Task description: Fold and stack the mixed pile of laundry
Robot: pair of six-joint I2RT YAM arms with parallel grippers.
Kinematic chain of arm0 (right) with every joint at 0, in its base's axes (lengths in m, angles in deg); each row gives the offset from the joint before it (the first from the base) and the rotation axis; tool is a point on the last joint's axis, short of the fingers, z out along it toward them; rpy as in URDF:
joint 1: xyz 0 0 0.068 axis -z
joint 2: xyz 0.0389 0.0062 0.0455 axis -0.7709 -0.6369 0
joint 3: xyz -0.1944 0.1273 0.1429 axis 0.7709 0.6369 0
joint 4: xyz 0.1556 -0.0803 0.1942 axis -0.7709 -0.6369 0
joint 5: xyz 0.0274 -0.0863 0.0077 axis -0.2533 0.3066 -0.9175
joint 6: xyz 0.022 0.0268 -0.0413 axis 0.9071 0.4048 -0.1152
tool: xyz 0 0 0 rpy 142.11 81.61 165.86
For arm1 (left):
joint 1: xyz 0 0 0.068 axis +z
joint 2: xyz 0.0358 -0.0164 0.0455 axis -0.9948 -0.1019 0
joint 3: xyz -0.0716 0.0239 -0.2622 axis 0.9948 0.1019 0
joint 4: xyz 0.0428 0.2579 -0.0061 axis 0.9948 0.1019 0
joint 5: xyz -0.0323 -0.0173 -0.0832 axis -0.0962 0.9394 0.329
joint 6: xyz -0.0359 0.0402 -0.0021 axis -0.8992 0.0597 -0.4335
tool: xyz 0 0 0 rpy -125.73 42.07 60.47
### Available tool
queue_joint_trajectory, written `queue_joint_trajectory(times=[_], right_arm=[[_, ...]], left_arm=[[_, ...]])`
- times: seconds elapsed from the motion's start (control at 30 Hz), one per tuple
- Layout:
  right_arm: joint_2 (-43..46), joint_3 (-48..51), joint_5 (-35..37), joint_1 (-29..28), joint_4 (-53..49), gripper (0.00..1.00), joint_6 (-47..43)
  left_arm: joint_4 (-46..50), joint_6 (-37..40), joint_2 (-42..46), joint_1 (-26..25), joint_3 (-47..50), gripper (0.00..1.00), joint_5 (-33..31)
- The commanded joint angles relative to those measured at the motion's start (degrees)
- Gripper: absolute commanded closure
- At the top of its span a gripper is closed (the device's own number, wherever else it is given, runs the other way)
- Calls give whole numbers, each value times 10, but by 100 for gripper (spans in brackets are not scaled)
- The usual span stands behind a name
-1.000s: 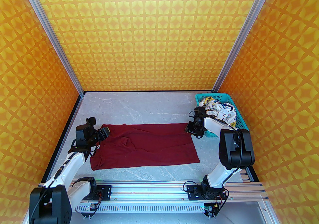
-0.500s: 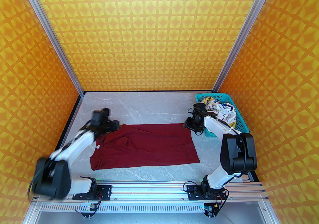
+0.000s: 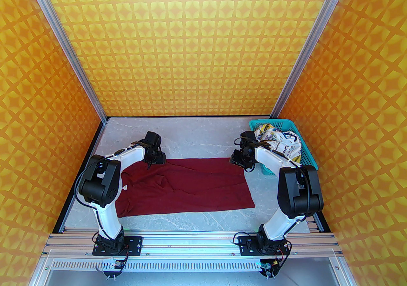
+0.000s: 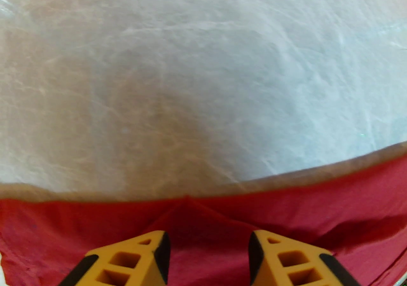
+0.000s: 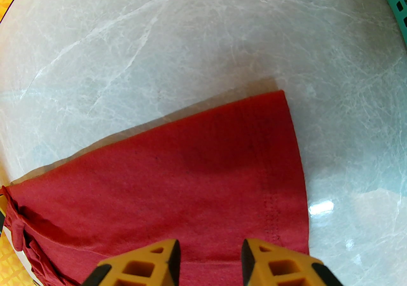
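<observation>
The grey marbled counter point(image 3: 197, 133) lies bare across its whole 12 o'clock band, with a thinner free strip at 6 o'clock between the cloth and the arm bases.

The dark red T-shirt point(image 3: 190, 186) is spread flat mid-counter. Its long edges run 9 to 3 o'clock, and it is wrinkled and bunched toward 9 o'clock.

The left arm point(image 3: 103, 183) bends high at the elbow and reaches toward 12 o'clock. The right arm point(image 3: 297, 191) does the same, its forearm angling toward 11 o'clock.

The teal basket point(image 3: 310, 156) sits in the 2 o'clock corner, near the shirt's 3 o'clock edge but apart from it. The white printed garment point(image 3: 283, 144) is crumpled inside; its black lettering is too small to read.

The left end effector point(image 4: 208, 240) is over the shirt's 12 o'clock edge near the 10 o'clock corner, fingers spread with red cloth showing between them. The right end effector point(image 5: 210, 246) is at the 2 o'clock corner, fingers likewise spread. Whether either touches the cloth I cannot tell.

A small white tag point(image 3: 125, 187) shows at the shirt's 9 o'clock side, unreadable.
</observation>
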Motion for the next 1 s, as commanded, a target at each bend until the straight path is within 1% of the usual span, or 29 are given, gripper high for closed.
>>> queue_joint_trajectory(times=[0.0,0.13,0.2,0.3,0.37,0.43,0.53,0.63,0.8,0.87,0.97], right_arm=[[-8,-5,-5,-1,0,63,1],[-10,-6,-6,-1,0,63,1],[-10,-5,-5,-1,-1,64,0],[-8,-6,-3,-1,-3,64,-1],[-7,-5,-2,-1,-4,64,-2],[-6,-6,-1,-1,-6,64,-2],[-3,-8,1,-1,-7,64,-3],[-3,-7,1,-1,-6,64,-2],[-6,-5,-2,-1,-4,64,-1],[-6,-4,-3,-1,-2,64,1],[-7,-4,-7,-1,-1,64,2]], left_arm=[[26,22,-11,-3,-22,55,-29],[30,29,-32,-3,-35,56,-28],[33,32,-43,-5,-42,60,-29],[30,39,-46,-9,-47,69,-29],[29,43,-38,-12,-45,84,-28],[30,43,-19,-15,-39,93,-29],[35,46,22,-20,-24,97,-29],[41,43,61,-23,-4,98,-29],[45,33,105,-31,38,96,-28],[44,29,116,-35,56,92,-29],[41,22,118,-37,74,83,-28]])
